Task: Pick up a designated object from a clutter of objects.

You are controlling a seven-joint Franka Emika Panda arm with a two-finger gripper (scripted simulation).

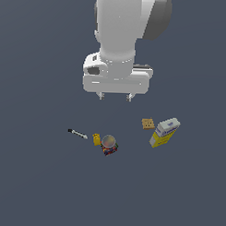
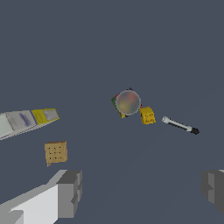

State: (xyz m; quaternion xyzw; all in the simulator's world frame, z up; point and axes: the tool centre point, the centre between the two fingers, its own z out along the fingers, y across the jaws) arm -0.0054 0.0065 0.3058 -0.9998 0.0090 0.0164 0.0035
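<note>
Your hand (image 1: 115,96) hangs open and empty above the floor (image 1: 34,186), with its fingers (image 2: 69,193) wide apart. The cracker (image 1: 148,124) lies flat just beside the box (image 1: 164,132), not touching it. The ball (image 1: 109,143), yellow piece (image 1: 96,138) and stick (image 1: 77,133) sit apart from them.

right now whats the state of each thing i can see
tool: open, empty, above the floor
cracker: flat on the floor, untouched, beside the box
box: standing upright
ball: sitting on its coloured base
yellow piece: on the floor next to the ball
stick: lying flat, apart from the rest
</note>
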